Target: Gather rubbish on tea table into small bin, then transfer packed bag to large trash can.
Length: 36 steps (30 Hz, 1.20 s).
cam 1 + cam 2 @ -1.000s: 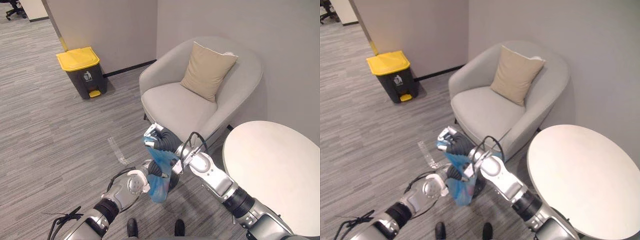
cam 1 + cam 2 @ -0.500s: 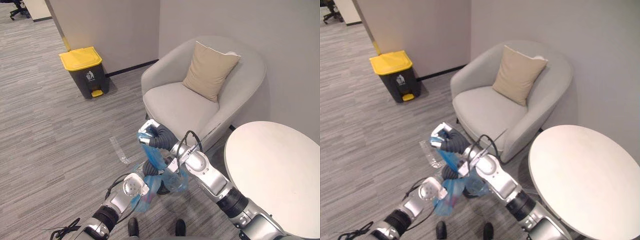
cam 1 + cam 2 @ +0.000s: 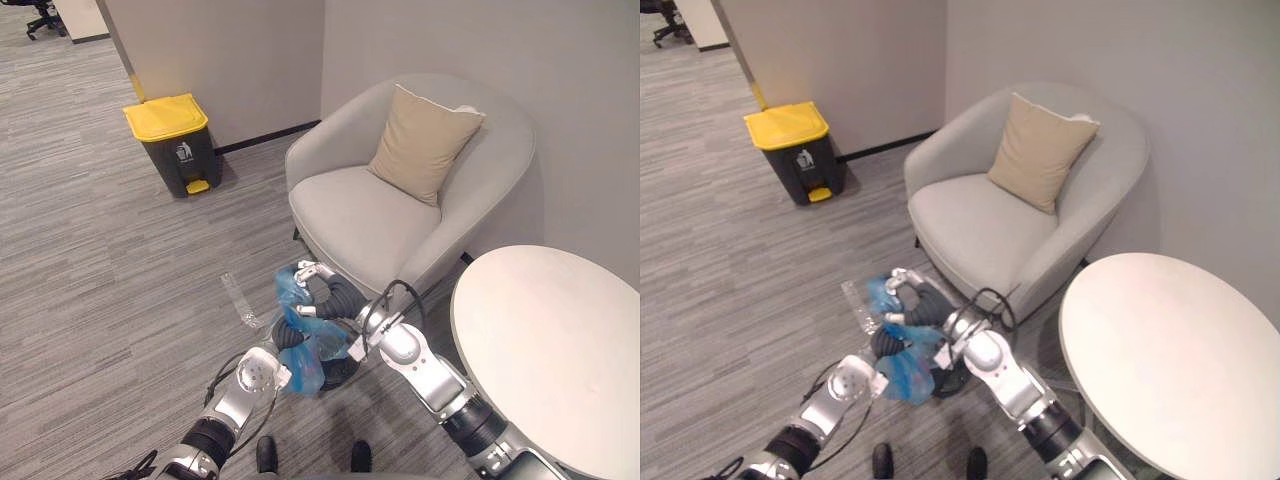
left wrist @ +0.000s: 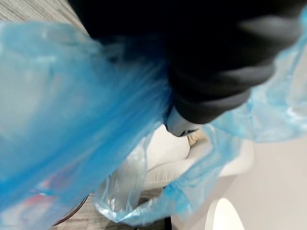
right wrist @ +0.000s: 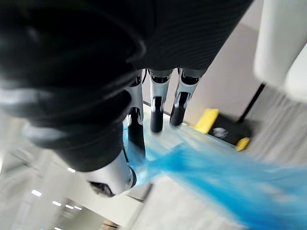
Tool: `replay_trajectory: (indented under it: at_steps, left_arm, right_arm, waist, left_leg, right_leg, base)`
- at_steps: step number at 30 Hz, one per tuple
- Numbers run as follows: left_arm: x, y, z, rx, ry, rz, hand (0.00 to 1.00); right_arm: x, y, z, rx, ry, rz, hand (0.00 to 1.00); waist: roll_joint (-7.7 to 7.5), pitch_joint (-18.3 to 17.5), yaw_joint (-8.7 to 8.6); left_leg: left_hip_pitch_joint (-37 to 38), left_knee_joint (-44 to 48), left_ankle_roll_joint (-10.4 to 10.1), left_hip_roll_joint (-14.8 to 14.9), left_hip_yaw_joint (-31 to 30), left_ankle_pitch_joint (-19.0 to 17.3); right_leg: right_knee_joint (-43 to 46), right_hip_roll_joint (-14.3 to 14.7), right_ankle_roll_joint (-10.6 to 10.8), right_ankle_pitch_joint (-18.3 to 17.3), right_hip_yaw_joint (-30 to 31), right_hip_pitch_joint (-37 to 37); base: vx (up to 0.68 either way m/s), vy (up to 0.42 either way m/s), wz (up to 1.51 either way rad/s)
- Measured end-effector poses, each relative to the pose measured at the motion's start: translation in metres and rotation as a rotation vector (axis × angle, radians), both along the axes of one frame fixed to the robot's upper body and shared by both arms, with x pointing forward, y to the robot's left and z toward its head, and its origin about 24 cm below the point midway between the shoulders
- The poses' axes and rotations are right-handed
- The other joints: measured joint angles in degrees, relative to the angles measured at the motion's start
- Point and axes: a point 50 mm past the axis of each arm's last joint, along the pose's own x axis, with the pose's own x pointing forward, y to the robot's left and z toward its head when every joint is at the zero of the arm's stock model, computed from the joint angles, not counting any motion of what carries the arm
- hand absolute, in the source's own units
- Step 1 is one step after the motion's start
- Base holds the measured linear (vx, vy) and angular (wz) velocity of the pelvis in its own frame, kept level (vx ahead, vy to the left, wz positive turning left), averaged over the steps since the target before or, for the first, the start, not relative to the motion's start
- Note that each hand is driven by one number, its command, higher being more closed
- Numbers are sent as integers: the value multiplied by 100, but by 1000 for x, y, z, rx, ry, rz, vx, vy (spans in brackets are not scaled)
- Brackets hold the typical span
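Observation:
A blue plastic bag (image 3: 308, 362) hangs low between my two hands, in front of the armchair. My left hand (image 3: 258, 374) is curled on the bag's lower bulk, which fills the left wrist view (image 4: 72, 120). My right hand (image 3: 328, 297) is just above it, with straight fingers (image 5: 156, 108). The bag's top (image 5: 201, 167) lies loosely across them. A dark small bin (image 3: 345, 372) peeks out under the bag, mostly hidden. The large grey trash can (image 3: 172, 142) with its yellow lid stands by the far wall.
A light grey armchair (image 3: 360, 215) with a beige cushion (image 3: 425, 140) stands right behind the hands. The round white tea table (image 3: 550, 340) is at the right. A clear plastic scrap (image 3: 238, 300) lies on the carpet, with open floor up to the trash can.
My right hand has come down and straightened its fingers, letting the bag's top go slack. The bag has sunk and bunched up, and my left hand has curled onto it.

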Motion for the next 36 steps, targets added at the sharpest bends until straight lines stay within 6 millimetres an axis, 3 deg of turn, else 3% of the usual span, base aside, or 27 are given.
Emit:
replay_trajectory:
  at_steps: [9,15,18,21,23,27,32,36]
  left_arm:
    - [-1,25,2,-9,-23,131,100]
    - [-11,43,-5,-26,4,217,100]
    - [-28,57,-16,-24,52,283,100]
    - [-45,68,-28,-43,112,349,100]
    - [-60,77,-42,-60,191,424,100]
    - [-84,83,-67,-85,339,500,100]
    - [-109,85,-88,-93,476,571,100]
    - [-129,80,-101,-93,577,596,100]
  right_arm:
    - [4,-46,-14,-183,-68,-183,0]
    - [1,-76,-21,-153,-35,-333,0]
    - [-4,-95,-44,-60,94,-491,0]
    - [-18,-112,-80,10,291,-625,0]
    - [-34,-123,-113,63,465,-736,0]
    - [-61,-141,-155,110,702,-881,0]
    - [-98,-149,-195,148,958,-1033,0]
    - [-125,-159,-214,139,1090,-1138,0]
  waist:
    - [-3,-1,20]
    - [-3,-1,15]
    - [-3,-1,0]
    - [-3,-1,-1]
    - [0,1,-2]
    - [9,7,-6]
    - [24,18,0]
    - [67,62,3]
  left_leg:
    - [5,0,0,2,-23,-1]
    - [6,1,-1,-9,-36,-2]
    - [7,2,-1,-23,-41,-3]
    - [8,2,0,-42,-61,-4]
    - [46,2,5,-59,-86,-13]
    - [198,-24,-31,-104,-88,-114]
    - [194,-29,7,-121,-64,-158]
    - [382,-30,14,-143,-37,-186]
  right_leg:
    - [0,1,-5,-22,-30,21]
    - [0,5,-1,-40,-51,31]
    - [0,4,21,-66,-59,33]
    - [-1,-8,63,-107,-98,49]
    - [-1,-39,75,-123,-157,101]
    - [-3,-81,89,-187,-169,233]
    - [-2,-110,98,-217,-161,256]
    - [3,-123,152,-260,-148,423]
  base:
    - [4,1,2]
    - [0,0,0]
    - [0,0,0]
    - [7,6,4]
    - [12,16,7]
    - [-1,20,5]
    - [8,1,0]
    - [52,0,-2]
